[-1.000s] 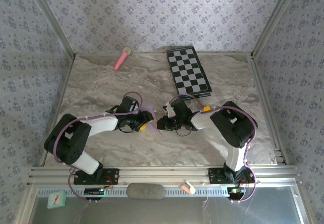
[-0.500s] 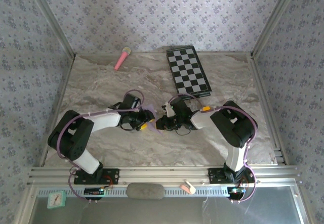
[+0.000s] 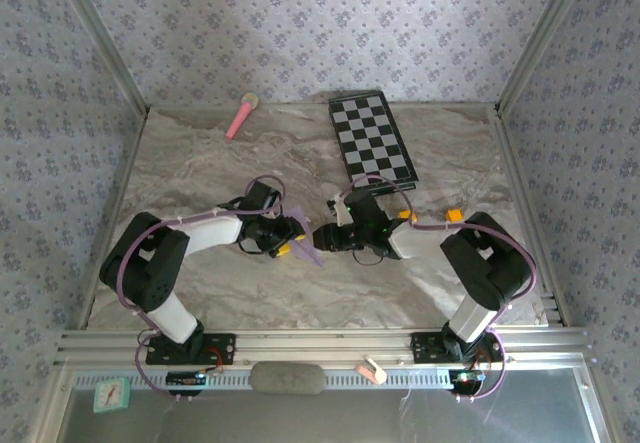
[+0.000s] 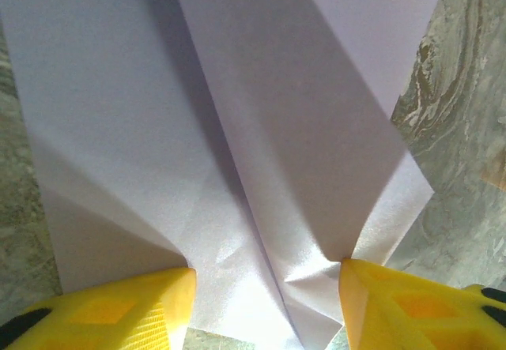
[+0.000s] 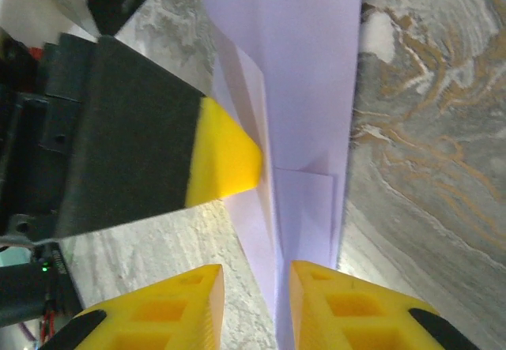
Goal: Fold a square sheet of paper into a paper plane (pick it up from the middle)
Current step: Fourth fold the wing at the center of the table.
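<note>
at mid-table, holding the half-folded lilac paper (image 4: 237, 129) down with the left gripper.
pinning it to the table with the left gripper (image 4: 265, 306), fingertips (image 4: 118, 306) pressing both folded edges; hovering above it with the right gripper (image 5: 253, 306), jaws slightly apart, not clamping. seeing the centre crease running straight ahead from the left fingertips; likely leaving the next fold's support to the left gripper.

R gripper (image 5: 254, 302) jaws slightly apart above folded lilac paper (image 5: 304, 89), nothing between; L fingertip (image 5: 229, 160) touches paper.
</note>
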Controlling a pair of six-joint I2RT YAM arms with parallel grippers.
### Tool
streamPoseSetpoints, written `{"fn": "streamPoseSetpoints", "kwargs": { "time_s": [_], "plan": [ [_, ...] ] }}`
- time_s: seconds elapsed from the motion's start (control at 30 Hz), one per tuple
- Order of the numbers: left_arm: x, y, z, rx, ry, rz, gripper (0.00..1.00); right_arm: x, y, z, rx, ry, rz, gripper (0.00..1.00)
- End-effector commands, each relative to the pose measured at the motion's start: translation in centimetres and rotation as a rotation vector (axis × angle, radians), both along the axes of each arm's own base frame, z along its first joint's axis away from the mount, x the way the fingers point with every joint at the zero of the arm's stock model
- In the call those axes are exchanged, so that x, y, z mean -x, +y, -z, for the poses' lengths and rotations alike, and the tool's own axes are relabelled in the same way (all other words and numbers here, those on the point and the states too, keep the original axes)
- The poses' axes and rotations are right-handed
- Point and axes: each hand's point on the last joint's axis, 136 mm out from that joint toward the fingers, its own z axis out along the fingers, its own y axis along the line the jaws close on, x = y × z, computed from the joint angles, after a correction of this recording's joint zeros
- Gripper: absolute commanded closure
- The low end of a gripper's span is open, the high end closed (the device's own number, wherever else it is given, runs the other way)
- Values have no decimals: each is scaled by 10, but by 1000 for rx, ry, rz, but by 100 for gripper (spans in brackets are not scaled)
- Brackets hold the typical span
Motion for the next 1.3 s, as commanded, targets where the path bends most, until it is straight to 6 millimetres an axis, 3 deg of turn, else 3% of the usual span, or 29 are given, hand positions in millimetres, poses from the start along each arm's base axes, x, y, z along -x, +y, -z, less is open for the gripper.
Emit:
{"fn": "streamPoseSetpoints", "kwargs": {
  "time_s": [0.0, 0.87, 1.27],
  "plan": [
    [37, 36, 45, -188, 172, -29, 45, 6, -4, 13, 72, -6, -21, 72],
    [44, 35, 53, -235, 225, 9, 37, 16, 12, 35, 115, 29, -109, 76],
    [42, 33, 50, -227, 216, 9, 37, 20, 9, 44, 123, 65, -110, 86]
  ]
}}
